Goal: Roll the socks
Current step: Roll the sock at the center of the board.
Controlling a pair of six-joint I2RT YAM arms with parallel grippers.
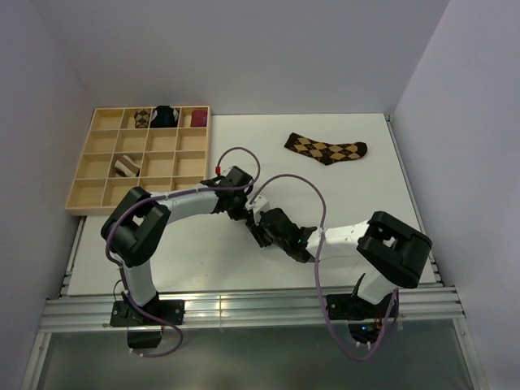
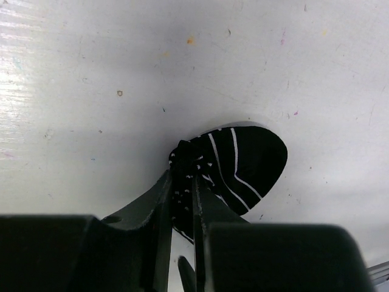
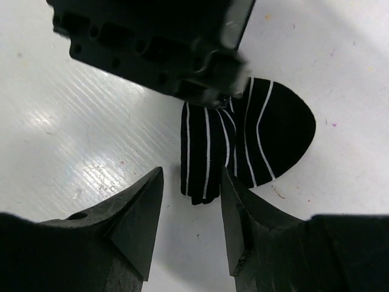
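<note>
A short black sock [image 2: 249,161] with thin white stripes lies partly rolled on the white table. My left gripper [image 2: 182,175] is shut on its bunched, rolled end. In the right wrist view the same black sock [image 3: 267,134] sits just ahead of my right gripper [image 3: 191,173], which is open with its fingers on either side of the roll's near end. From above, both grippers meet at mid-table, left gripper [image 1: 244,205] and right gripper [image 1: 264,229], and they hide the sock. A brown-and-tan argyle sock [image 1: 326,149] lies flat at the far right. A brown-and-cream striped roll [image 1: 127,167] sits in the tray.
A wooden compartment tray [image 1: 97,175] stands at the far left. Its back row holds an argyle bundle [image 1: 142,119], a black-and-blue bundle [image 1: 165,116] and a maroon bundle [image 1: 197,119]. Walls close in the table at the back and both sides.
</note>
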